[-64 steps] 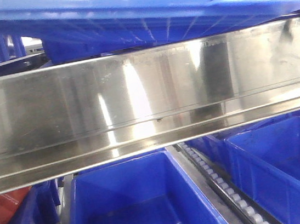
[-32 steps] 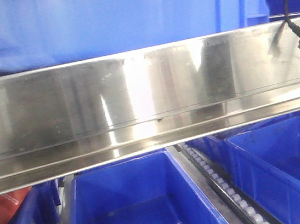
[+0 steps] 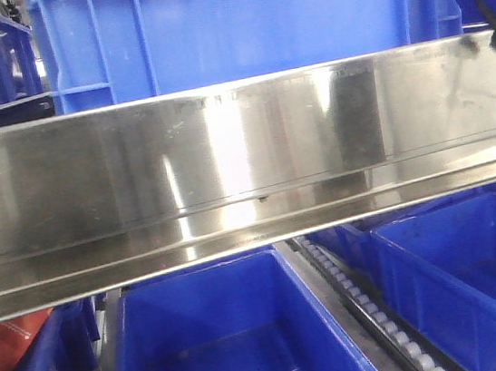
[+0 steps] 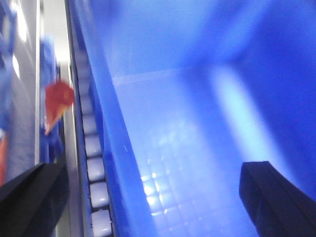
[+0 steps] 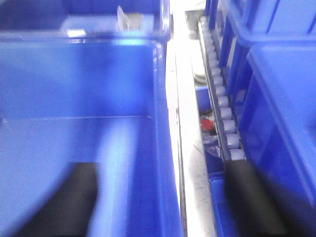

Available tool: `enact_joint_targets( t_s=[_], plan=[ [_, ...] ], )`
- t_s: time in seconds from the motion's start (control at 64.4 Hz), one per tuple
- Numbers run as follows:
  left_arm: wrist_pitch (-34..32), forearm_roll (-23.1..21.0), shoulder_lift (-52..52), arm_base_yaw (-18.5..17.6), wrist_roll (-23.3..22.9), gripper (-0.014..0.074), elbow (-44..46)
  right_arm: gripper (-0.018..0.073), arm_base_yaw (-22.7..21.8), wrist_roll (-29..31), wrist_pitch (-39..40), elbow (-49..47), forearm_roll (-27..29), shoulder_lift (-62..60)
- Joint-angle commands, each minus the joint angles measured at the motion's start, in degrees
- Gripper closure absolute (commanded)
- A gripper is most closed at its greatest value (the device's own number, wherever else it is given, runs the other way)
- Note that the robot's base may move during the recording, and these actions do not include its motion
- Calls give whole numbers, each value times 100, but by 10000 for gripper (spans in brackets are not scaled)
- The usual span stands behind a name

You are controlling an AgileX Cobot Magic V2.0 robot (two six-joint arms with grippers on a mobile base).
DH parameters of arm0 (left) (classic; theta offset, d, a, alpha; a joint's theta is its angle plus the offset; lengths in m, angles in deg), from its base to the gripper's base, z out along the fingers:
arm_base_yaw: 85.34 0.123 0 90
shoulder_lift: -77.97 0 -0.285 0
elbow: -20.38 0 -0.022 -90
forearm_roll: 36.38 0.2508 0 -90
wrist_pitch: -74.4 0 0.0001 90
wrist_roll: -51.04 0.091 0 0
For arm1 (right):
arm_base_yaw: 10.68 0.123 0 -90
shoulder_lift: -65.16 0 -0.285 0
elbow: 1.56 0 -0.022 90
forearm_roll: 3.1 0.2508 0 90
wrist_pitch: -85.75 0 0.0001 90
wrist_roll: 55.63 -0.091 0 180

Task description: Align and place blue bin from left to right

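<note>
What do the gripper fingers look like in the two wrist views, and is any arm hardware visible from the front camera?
Left gripper: two plain black, blocky fingers with squared ends, no markings. Right gripper: two dark, blurred fingers, rounder in outline; detail is too soft to read. The front view shows no arm body, only a thin black cable hanging at upper right; what it belongs to is unclear.
</note>
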Motion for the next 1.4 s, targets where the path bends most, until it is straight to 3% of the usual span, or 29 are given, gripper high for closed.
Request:
enact_joint_targets(
  t_s=[0.0, 0.062, 0.14, 0.326, 0.574, 0.9, 1.086, 1.381],
  plan=[
    [105, -46, 324, 3, 348, 8, 46, 425, -19, 0, -50, -46, -3, -256],
    [245, -71, 475, 3, 620, 59, 46, 549, -19, 0, -169, -46, 90, -364],
    [460, -86, 659, 3, 838, 220, 46, 661, -19, 0, -288, -46, 214, -459],
    [625, -63, 1030, 3, 1050, 636, -269, 638, -5, 0, -520, -19, 238, -589],
    [-564, 54, 2159, 3, 1050, 592, -1732, 638, -5, 408, -149, 724, 238, -1119],
    [-2346, 162, 4002, 3, 1050, 592, -3836, 638, 191, 876, 1815, 3543, 238, -2666],
    [-2794, 436, 4992, 3, 1050, 592, -4702, 638, 593, 983, 3073, 5234, 238, -3836],
    [-2877, 566, 6508, 3, 1203, 592, -5688, 638, 747, 983, 3818, 6940, 238, -5634]
  ],
)
